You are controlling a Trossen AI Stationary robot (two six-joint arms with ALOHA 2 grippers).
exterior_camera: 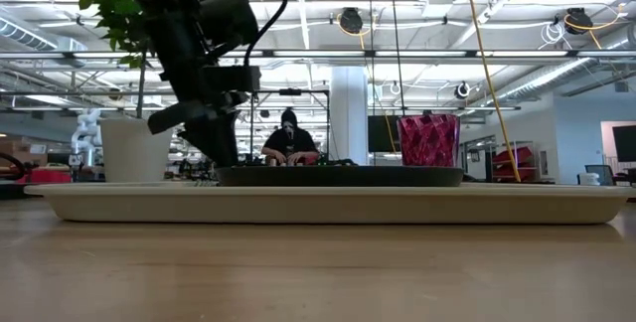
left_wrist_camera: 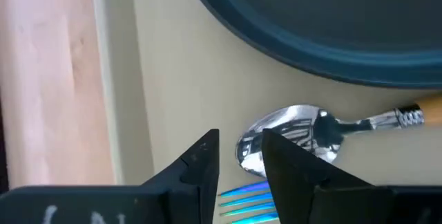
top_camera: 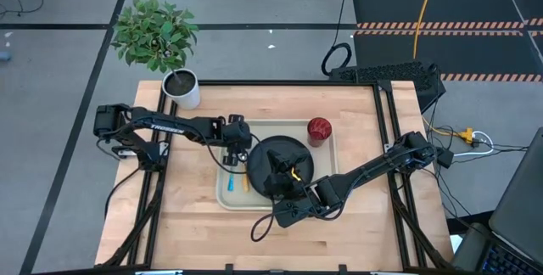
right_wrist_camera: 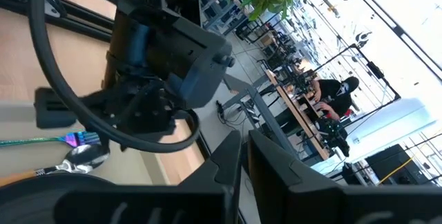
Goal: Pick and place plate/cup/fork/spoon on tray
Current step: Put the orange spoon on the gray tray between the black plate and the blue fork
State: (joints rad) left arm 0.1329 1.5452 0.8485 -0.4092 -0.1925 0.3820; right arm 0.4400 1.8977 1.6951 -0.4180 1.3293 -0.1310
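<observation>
Tray (top_camera: 327,166) sits frame-center in the high view carrying plate (top_camera: 280,158), cup (top_camera: 319,128) at its upper right, and fork (top_camera: 229,183) and spoon (top_camera: 245,179) at its lower left; left gripper (top_camera: 234,152) hangs over that left edge, right gripper (top_camera: 273,179) over the plate. Low view: cup (exterior_camera: 428,140) stands right of center behind the plate's rim. Left wrist view: fingers (left_wrist_camera: 200,165) slightly apart, holding nothing, just above the spoon (left_wrist_camera: 304,133); right wrist view: fingers (right_wrist_camera: 224,156) look nearly closed, apparently empty.
</observation>
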